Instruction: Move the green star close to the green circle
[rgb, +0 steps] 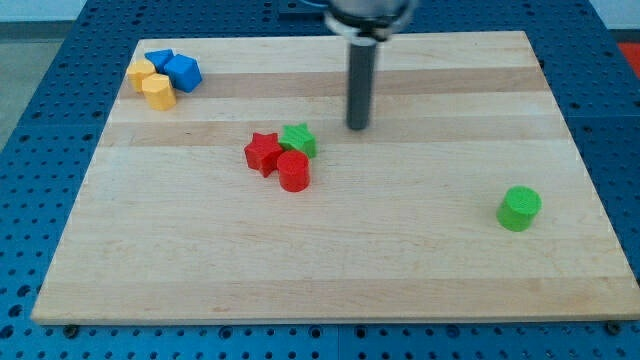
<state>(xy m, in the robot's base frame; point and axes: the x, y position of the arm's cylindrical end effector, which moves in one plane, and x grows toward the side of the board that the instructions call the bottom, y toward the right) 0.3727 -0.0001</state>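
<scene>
We are looking at the green star (298, 139) sitting a little toward the view's left of the board's middle, touching or nearly touching the red star (263, 153) on its left and the red cylinder (294, 171) just below it. The green circle (519, 208), a short cylinder, is standing alone well apart toward the view's right and somewhat lower.

We are holding my tip (358, 126) just beside the green star, on its right and slightly toward the view's top, apart from it and touching no block. That is the relation the next move is turning on: the tip is sitting on the same side as the target, so pushing from here would, in our judgement, be sending the star away from the circle and into the red blocks. We are likely needing to go around to the star's upper left first.

There is no claw on this rig, only a plain rod, so nothing is being opened, closed or clamped.

The blue and yellow blocks (163, 77) are clustering in the top-left corner, out of the way.
</scene>
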